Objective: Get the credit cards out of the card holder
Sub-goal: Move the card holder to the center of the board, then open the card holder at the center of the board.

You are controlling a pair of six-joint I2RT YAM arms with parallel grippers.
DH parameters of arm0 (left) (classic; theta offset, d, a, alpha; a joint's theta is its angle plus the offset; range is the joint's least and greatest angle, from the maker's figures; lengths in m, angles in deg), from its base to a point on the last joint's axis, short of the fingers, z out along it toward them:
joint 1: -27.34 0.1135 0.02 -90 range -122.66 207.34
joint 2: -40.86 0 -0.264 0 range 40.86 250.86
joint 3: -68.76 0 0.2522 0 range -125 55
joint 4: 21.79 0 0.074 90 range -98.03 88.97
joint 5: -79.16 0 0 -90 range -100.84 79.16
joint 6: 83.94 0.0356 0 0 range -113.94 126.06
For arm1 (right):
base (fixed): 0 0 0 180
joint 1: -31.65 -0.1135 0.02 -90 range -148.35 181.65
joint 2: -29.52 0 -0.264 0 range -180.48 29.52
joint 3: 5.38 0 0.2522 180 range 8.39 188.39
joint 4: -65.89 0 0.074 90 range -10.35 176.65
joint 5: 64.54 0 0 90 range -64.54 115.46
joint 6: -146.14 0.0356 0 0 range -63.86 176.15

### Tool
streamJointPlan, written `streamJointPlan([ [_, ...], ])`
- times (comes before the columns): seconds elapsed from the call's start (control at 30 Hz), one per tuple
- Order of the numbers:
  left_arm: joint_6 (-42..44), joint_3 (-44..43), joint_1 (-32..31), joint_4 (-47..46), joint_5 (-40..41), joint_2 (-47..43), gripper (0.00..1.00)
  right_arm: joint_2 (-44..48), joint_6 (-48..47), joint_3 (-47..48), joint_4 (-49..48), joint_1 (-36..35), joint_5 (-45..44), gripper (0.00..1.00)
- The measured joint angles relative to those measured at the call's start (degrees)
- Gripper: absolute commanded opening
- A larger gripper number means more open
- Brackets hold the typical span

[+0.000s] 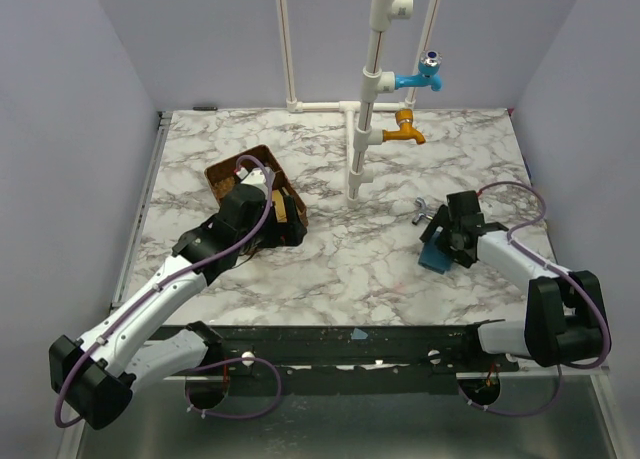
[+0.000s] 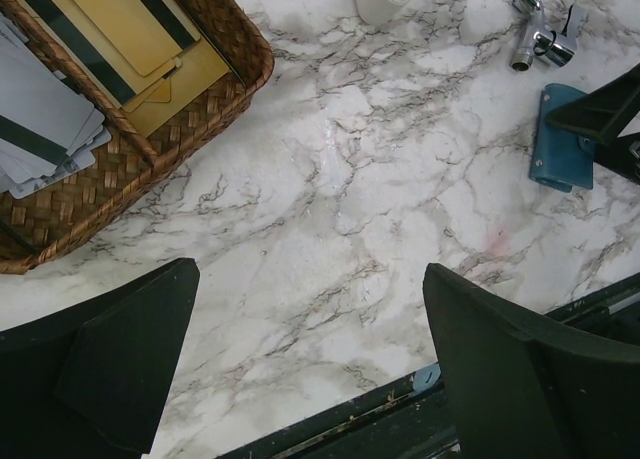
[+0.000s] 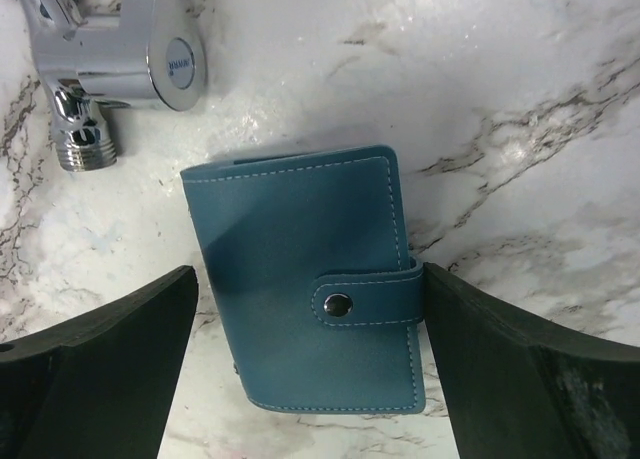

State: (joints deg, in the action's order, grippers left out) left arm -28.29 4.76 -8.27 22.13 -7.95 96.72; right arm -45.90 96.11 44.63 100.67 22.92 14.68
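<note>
blue leather is what fills my right wrist view: the card holder (image 3: 295, 214) lies flat on the marble desk (image 1: 350, 269), its strap snapped shut over the long edge with a metal stud. my right hand (image 3: 308, 279) hangs over it with both fingers spread wide, one on each side, so the holder sits between them. the finger on the strap side is just beside the strap, and i cannot tell whether it touches. just beyond the holder's far corner lies a chrome tap fitting (image 3: 110, 59), close to it but apart. from the top camera the holder is on the right side of the desk, mostly under the right hand. my left hand (image 2: 310, 279) is spread just as wide, with nothing between its fingers, only bare marble below. it sits on the left side, near a woven brown tray (image 2: 200, 119) with a divider. one compartment holds grey striped cards (image 2: 40, 129) in a loose stack, the other holds yellow cards (image 2: 130, 29). at the back of the desk stands a white pipe frame (image 1: 370, 79) carrying a blue tap (image 1: 425, 77) and an orange tap (image 1: 405, 131).
</note>
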Motion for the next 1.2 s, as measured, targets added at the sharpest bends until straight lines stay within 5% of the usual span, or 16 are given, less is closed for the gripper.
streamJointPlan([
  [0.4,-0.04,0.00,0.00,0.00,-0.17,1.25,0.98,-0.35,4.22,0.02,1.75,-5.77,-1.27,0.79],
  [0.63,-0.87,0.00,0.00,0.00,-0.17,2.32,0.98,-1.62,9.20,0.81,2.05,-20.94,-3.87,0.79],
  [0.9,-2.40,0.04,0.33,0.02,-0.17,3.15,0.98,-13.68,14.95,11.39,2.64,-40.28,-8.04,0.80],
  [1.2,-4.44,2.51,0.68,-0.02,-0.24,3.15,0.99,-19.34,13.92,17.79,2.62,-43.32,-7.58,0.89],
])
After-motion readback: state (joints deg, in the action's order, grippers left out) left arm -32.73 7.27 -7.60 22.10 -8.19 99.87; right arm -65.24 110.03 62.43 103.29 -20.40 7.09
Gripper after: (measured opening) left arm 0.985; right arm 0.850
